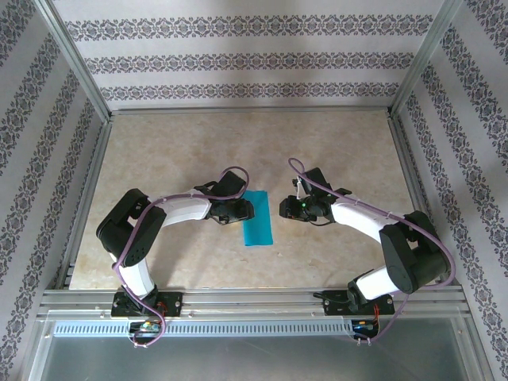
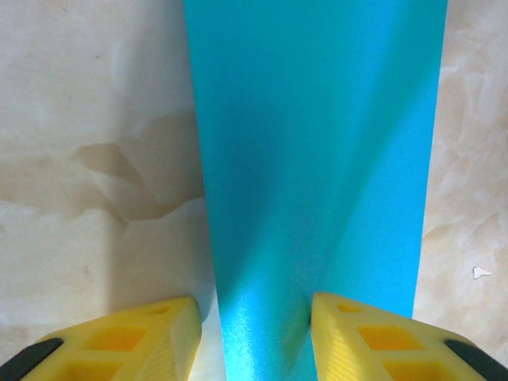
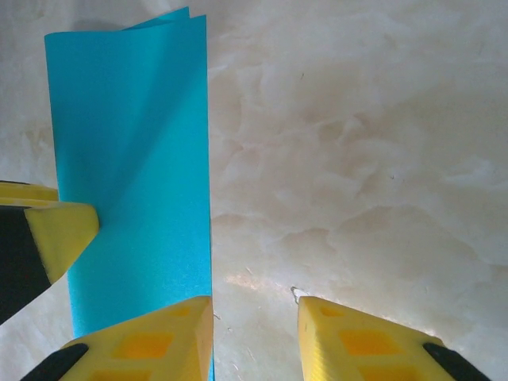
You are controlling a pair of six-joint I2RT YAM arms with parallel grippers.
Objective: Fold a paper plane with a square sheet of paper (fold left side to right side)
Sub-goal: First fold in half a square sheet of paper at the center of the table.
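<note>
The square sheet of paper (image 1: 259, 221) lies folded in half as a narrow teal-blue rectangle at the table's middle. At its far end (image 3: 171, 17) the two layers gape slightly. My left gripper (image 1: 244, 210) is open at the sheet's left side. Its fingers straddle the paper's edge (image 2: 255, 333), one over bare table and one over the paper. My right gripper (image 1: 284, 208) is open just right of the sheet, with bare table between its fingers (image 3: 255, 333). Its left finger (image 3: 159, 341) overlaps the sheet's right edge. The paper plane is not yet made.
The beige marbled table (image 1: 341, 159) is fenced by aluminium rails (image 1: 246, 111) and patterned walls on three sides. A small white speck (image 2: 479, 272) lies on the table beside the paper. The left gripper's yellow finger (image 3: 55, 230) is over the sheet's left side.
</note>
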